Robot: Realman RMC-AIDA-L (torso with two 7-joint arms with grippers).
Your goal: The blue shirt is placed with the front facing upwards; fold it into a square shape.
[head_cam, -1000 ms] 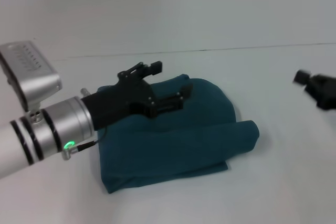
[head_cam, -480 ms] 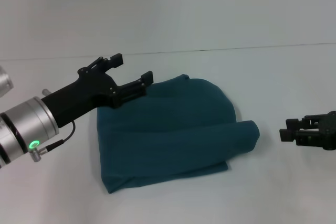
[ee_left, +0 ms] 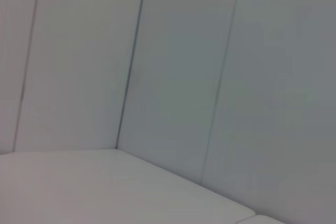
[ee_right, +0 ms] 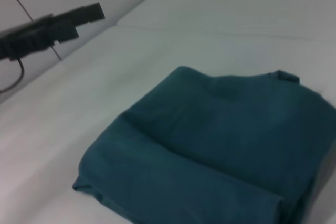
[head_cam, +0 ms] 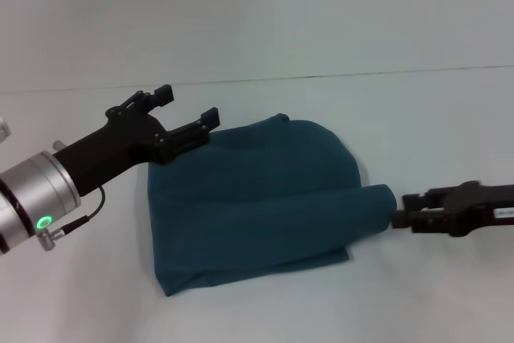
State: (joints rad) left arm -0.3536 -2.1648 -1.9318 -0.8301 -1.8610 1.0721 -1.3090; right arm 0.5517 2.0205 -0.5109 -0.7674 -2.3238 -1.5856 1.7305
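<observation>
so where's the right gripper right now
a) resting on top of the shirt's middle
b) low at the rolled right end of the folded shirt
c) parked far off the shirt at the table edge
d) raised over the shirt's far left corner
b: in the head view the right gripper hovers low over the table right at the rolled end of the blue shirt, while the left gripper is raised near its far left corner.

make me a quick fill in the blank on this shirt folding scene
1. The blue shirt lies ____ on the white table.
2. The left gripper, above the shirt's far left corner, has its fingers ____.
3. The right gripper is at the rolled fold on the shirt's ____ side.

Missing words: folded; open; right
</observation>
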